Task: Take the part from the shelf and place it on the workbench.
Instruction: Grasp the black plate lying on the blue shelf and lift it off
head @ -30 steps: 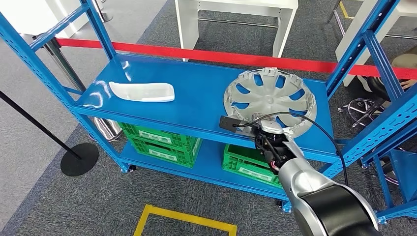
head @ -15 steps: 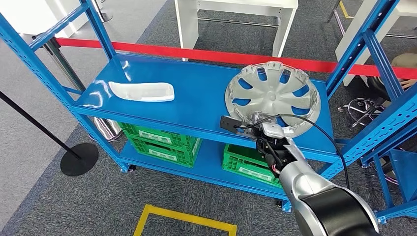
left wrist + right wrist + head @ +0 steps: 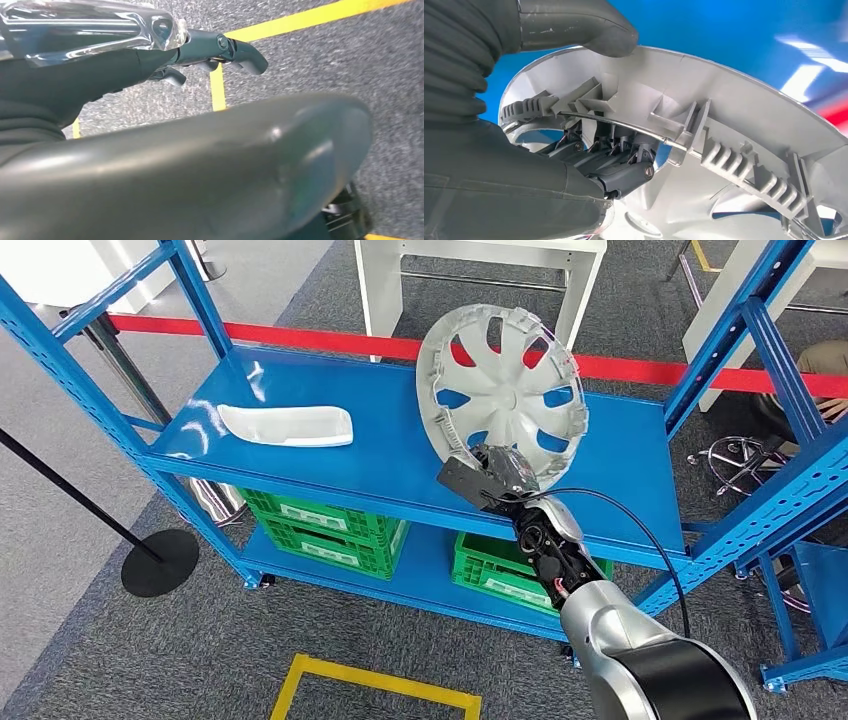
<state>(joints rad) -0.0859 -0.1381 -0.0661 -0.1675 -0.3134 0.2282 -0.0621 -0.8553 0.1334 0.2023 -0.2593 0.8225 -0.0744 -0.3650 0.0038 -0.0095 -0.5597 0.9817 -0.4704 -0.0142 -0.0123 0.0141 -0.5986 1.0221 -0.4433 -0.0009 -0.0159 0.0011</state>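
Observation:
A silver wheel cover (image 3: 503, 388) stands tilted almost upright above the right half of the blue shelf (image 3: 400, 455). My right hand (image 3: 497, 476) grips its lower rim. In the right wrist view the thumb (image 3: 579, 27) presses the outside of the wheel cover (image 3: 744, 125) rim while darker fingers (image 3: 616, 160) hook inside it. A white curved part (image 3: 286, 425) lies flat on the shelf's left side. In the left wrist view my left hand (image 3: 210, 47) hangs over grey carpet, its fingers open with nothing in them.
Blue uprights (image 3: 770, 370) frame the shelf on both sides. Green crates (image 3: 325, 525) sit on the lower level. A red barrier tape (image 3: 300, 340) and a white table (image 3: 480, 270) stand behind. Yellow floor marking (image 3: 370, 690) lies in front. A black stanchion base (image 3: 160, 562) is at left.
My right hand has lifted the wheel cover higher and tipped it further toward upright, shifting it left and up. The white part has not moved.

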